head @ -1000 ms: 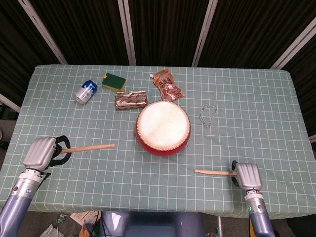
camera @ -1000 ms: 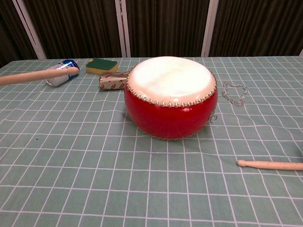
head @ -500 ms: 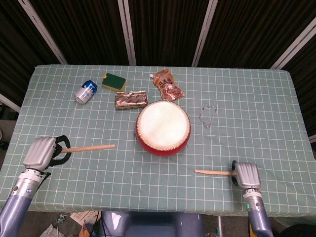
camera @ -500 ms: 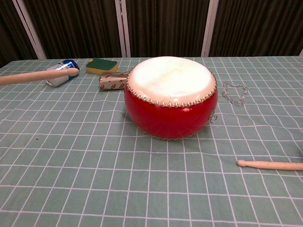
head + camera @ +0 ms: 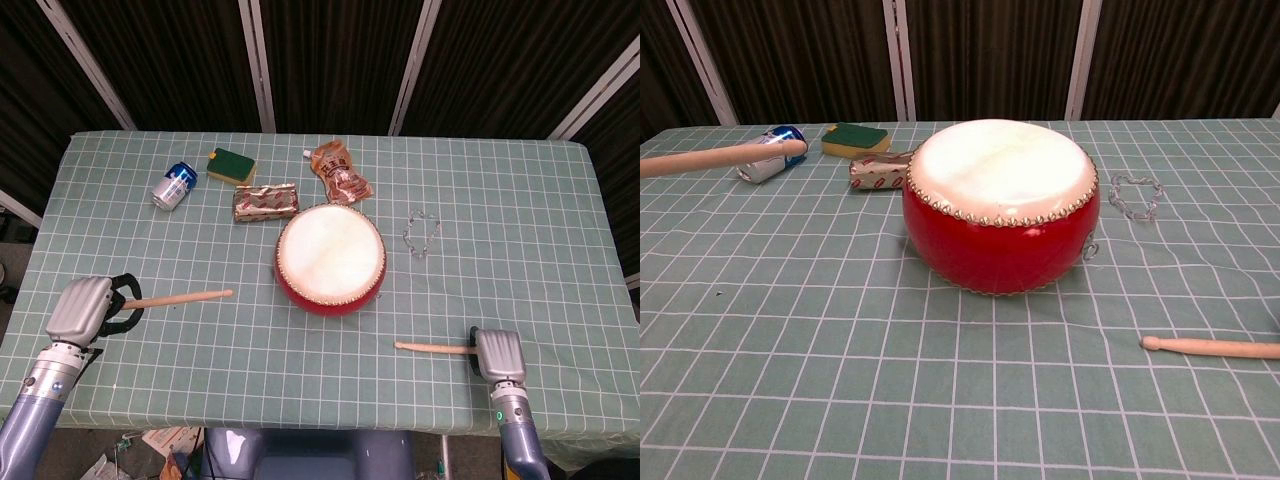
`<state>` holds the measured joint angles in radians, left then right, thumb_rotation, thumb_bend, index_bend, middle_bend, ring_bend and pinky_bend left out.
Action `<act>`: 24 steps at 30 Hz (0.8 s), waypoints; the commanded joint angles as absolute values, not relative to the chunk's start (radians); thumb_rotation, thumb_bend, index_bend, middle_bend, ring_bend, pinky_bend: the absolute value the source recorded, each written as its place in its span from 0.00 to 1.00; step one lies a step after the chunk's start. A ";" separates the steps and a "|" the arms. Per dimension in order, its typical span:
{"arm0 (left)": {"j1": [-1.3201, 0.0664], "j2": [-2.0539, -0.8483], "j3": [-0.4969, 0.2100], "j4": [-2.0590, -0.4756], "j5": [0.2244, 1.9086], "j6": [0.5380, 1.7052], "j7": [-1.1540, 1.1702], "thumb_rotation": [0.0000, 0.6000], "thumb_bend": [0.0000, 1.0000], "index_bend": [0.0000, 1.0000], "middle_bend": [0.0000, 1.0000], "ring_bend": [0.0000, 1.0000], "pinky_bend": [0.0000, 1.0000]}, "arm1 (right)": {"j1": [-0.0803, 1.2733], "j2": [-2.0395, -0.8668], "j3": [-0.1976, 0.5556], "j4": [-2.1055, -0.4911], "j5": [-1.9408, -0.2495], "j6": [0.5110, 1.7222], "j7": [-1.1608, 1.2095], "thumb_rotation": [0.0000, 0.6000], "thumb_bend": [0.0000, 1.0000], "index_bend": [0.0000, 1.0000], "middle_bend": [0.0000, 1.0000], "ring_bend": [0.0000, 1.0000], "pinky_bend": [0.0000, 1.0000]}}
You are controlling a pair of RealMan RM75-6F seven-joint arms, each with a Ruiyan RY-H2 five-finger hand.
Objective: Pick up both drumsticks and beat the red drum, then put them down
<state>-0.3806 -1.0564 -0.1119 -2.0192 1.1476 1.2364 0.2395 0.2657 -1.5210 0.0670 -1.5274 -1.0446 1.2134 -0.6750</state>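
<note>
My left hand [image 5: 82, 308] has its fingers wrapped on the butt of the left pale wooden drumstick [image 5: 180, 298], raised off the green checked counter [image 5: 520, 200] with its tip aimed at the round red drum with white skin [image 5: 331, 258], which sits mid-counter, so I judge a beat is next. My right hand [image 5: 499, 354] is at the butt of the right wooden drumstick [image 5: 432, 348], low by the counter; I cannot tell if those fingers are clamped.

wall [image 5: 330, 60]: dark panels, pale battens | table [image 5: 520, 200]: green checked cloth
</note>
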 commanded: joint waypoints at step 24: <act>-0.375 -1.046 -0.119 -2.030 1.146 1.247 0.236 1.00 0.52 0.79 1.00 1.00 1.00 | 0.265 -1.319 0.085 -1.745 -1.172 1.281 -0.554 1.00 0.63 0.87 1.00 1.00 1.00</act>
<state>-0.3752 -1.0465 -0.1191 -2.0299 1.1456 1.2470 0.2361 0.2674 -1.3350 0.0799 -1.7341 -1.1686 1.2765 -0.5673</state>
